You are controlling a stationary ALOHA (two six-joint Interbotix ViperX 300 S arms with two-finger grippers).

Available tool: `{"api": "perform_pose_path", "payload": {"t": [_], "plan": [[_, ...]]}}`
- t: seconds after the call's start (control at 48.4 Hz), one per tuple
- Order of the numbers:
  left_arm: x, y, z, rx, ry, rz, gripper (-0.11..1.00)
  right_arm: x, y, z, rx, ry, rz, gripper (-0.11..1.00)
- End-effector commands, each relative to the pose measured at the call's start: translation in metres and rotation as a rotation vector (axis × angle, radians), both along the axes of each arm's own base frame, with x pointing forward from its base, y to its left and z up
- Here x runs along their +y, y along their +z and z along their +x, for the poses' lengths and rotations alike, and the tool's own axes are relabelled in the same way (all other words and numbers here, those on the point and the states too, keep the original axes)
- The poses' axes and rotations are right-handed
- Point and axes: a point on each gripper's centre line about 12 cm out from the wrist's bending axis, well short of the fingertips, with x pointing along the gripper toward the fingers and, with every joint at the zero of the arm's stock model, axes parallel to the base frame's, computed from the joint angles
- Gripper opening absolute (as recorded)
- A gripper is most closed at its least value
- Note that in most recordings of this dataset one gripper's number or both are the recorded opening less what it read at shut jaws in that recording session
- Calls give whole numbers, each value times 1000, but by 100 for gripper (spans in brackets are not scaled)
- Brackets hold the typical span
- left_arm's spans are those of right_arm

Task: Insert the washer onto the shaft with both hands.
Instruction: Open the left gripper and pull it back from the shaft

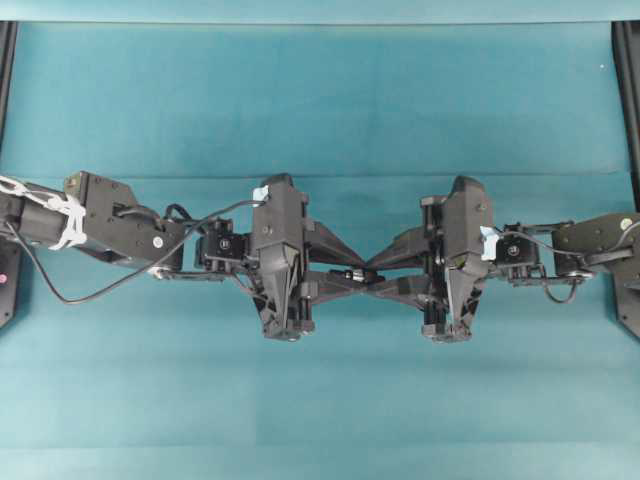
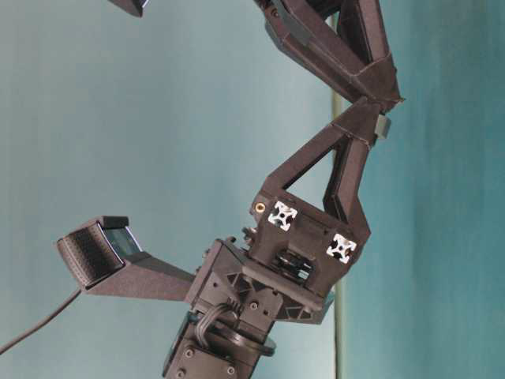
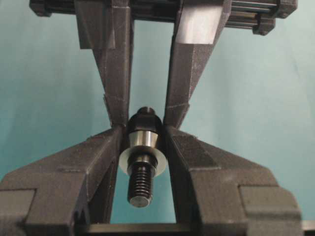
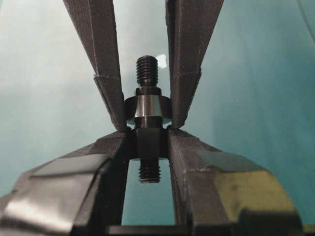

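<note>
The two grippers meet tip to tip over the middle of the table. The shaft (image 3: 141,184), a dark stepped rod with threaded ends and a shiny collar, runs between them; from overhead the shaft (image 1: 356,274) is a small dark shape at the meeting point. My right gripper (image 4: 147,132) is shut on the shaft's (image 4: 149,142) thick dark section. The washer (image 3: 160,164), a pale ring, sits round the shaft just below the collar. My left gripper (image 3: 143,129) is shut on the washer, its fingers touching both edges. In the right wrist view the washer (image 4: 165,109) lies between the left fingers.
A teal cloth (image 1: 320,100) covers the table. Black frame rails (image 1: 628,100) stand at its left and right edges. A loose black cable (image 1: 90,290) hangs under the left arm. In the table-level view the meeting fingertips hide the held parts.
</note>
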Motion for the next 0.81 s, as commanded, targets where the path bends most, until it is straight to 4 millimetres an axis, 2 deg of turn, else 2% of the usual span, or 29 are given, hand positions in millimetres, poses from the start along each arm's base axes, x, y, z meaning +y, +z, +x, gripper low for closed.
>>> {"api": "perform_pose_path", "payload": {"t": [0.0, 0.124, 0.206, 0.516, 0.784], "plan": [[1, 25, 8, -74, 3, -3, 39, -2, 7, 6, -32, -12, 9, 0], [1, 32, 7, -87, 4, -4, 74, -2, 6, 6, -31, -12, 9, 0], [2, 37, 6, -97, 4, -3, 89, -2, 5, 7, -28, -12, 9, 0], [2, 51, -7, -95, 5, -2, 87, -2, 4, 4, -24, -13, 10, 0], [3, 53, -38, -5, 7, 0, 87, -2, 4, 1, -34, -13, 10, 0]]}}
